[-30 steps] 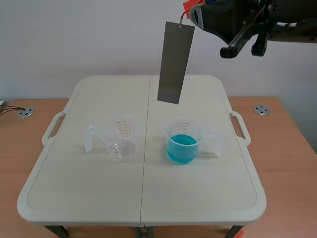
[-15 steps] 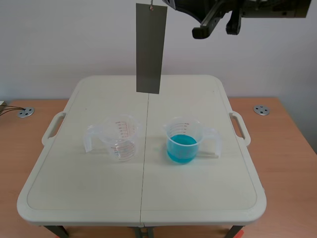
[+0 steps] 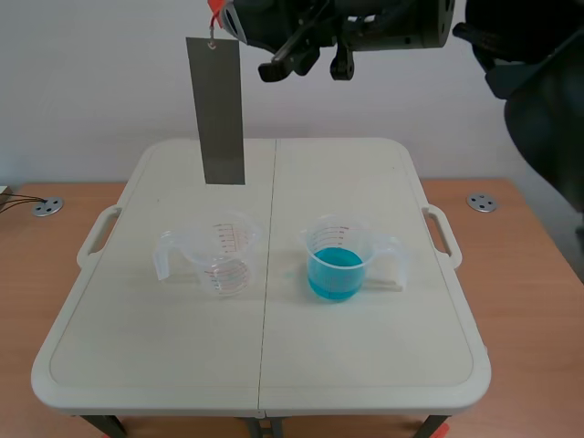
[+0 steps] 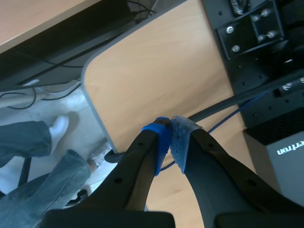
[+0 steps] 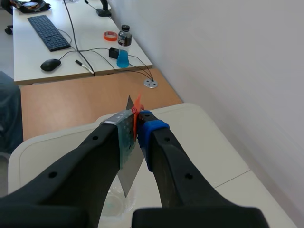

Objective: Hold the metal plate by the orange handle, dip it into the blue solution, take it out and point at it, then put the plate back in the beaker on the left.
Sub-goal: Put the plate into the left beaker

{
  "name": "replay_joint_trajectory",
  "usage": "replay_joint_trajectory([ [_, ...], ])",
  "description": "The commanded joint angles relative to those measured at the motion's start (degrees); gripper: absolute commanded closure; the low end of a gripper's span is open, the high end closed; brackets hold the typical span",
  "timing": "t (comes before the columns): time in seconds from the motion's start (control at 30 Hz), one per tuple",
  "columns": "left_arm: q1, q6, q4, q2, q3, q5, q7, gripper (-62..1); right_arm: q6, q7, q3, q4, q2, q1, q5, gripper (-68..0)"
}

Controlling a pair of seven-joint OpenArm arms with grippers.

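One plate [image 3: 224, 109] moved left, right claw [image 5: 135, 128] grasping its orange handle [image 5: 137, 105]; left claw [image 4: 170, 137] clenched; two beakers [image 3: 222, 255] [image 3: 339, 263]

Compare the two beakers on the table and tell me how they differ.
The right beaker holds blue solution; the left beaker shows no blue. The left beaker's handle sticks out to the left, the right beaker's to the right. The metal plate hangs on the left beaker's side, away from the right beaker. Both are clear, upright and carry printed scales.
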Motion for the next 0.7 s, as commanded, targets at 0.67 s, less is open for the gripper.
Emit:
replay_joint_trajectory([
  [0.67,-3.52,0.02,-4.02,-0.33,2.47,-0.15,1.38,-1.4,0.39,-0.24,-3.30,-3.82,-3.30,2.86,-1.49,-1.3],
])
